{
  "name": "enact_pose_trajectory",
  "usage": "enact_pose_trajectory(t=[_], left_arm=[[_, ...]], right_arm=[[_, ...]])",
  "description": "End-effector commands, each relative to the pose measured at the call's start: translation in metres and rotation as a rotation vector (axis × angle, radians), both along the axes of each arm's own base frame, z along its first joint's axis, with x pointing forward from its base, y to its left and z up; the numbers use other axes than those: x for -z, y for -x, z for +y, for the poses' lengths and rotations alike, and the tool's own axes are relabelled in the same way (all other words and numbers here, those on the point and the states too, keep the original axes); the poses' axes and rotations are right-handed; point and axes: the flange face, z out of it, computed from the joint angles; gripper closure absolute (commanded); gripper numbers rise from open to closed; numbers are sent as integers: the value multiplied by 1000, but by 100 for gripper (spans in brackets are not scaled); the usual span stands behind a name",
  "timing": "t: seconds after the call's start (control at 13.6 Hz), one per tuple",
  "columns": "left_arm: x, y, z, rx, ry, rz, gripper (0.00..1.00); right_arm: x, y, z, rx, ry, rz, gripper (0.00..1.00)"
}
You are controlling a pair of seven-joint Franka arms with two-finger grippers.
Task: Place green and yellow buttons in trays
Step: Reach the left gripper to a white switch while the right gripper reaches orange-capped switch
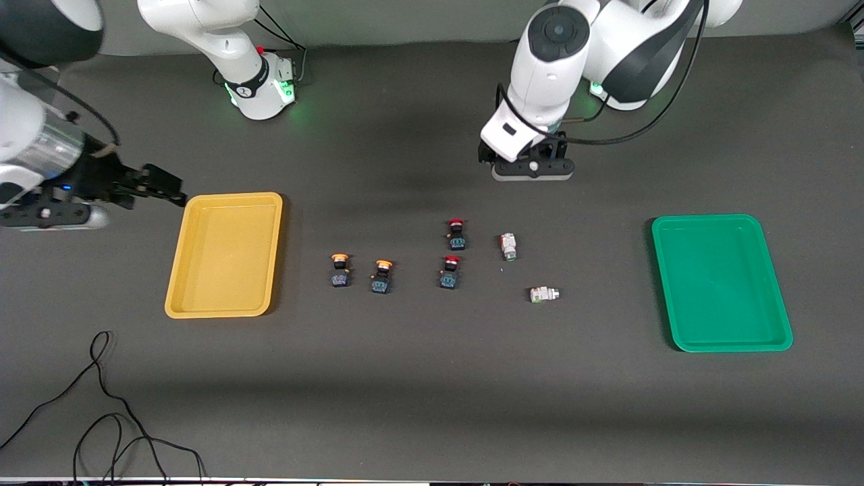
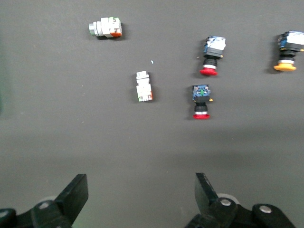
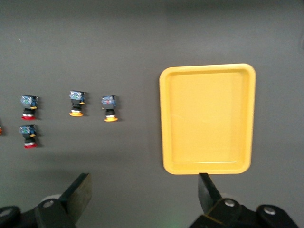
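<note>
Two yellow-capped buttons (image 1: 340, 269) (image 1: 382, 276) lie side by side beside the empty yellow tray (image 1: 226, 253). Two whitish buttons with green tips (image 1: 507, 246) (image 1: 544, 294) lie between them and the empty green tray (image 1: 721, 282). My left gripper (image 1: 533, 170) hangs open and empty over bare table. Its wrist view shows its own gripper (image 2: 140, 190), both whitish buttons (image 2: 144, 86) (image 2: 105, 27) and one yellow-capped button (image 2: 289, 49). My right gripper (image 1: 160, 183) is open and empty over the table by the yellow tray's corner. Its wrist view shows its gripper (image 3: 142, 190), the tray (image 3: 207, 118) and both yellow-capped buttons (image 3: 76, 102) (image 3: 109, 107).
Two red-capped black switches (image 1: 456, 233) (image 1: 450, 272) lie between the yellow-capped and the whitish buttons; they also show in the left wrist view (image 2: 211, 54) (image 2: 201, 99). Loose black cables (image 1: 101, 405) lie near the table's front edge at the right arm's end.
</note>
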Motion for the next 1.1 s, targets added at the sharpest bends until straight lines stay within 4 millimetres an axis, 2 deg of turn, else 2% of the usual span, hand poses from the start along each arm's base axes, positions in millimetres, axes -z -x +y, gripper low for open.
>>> enact_pose_trajectory(t=[0.0, 0.15, 0.29, 0.44, 0.59, 0.74, 0.81, 1.03], left_arm=[[49, -1, 3, -13, -4, 6, 0], [84, -12, -1, -24, -4, 10, 0], [118, -22, 8, -52, 13, -12, 0], [153, -22, 10, -60, 24, -26, 0], [184, -33, 18, -89, 26, -28, 0], [218, -36, 15, -115, 39, -34, 0], [232, -39, 16, -140, 46, -40, 0], [256, -38, 12, -179, 46, -39, 0]], right_arm=[[31, -13, 51, 61, 4, 16, 1], [65, -15, 76, 47, 8, 22, 1], [110, -12, 97, 71, 9, 12, 1], [158, -7, 112, 57, 10, 2, 1], [202, -9, 119, 66, 17, 9, 0], [230, -12, 131, 55, 21, 13, 1], [245, -14, 135, 67, 26, 19, 1], [292, -15, 150, 83, 34, 36, 1]])
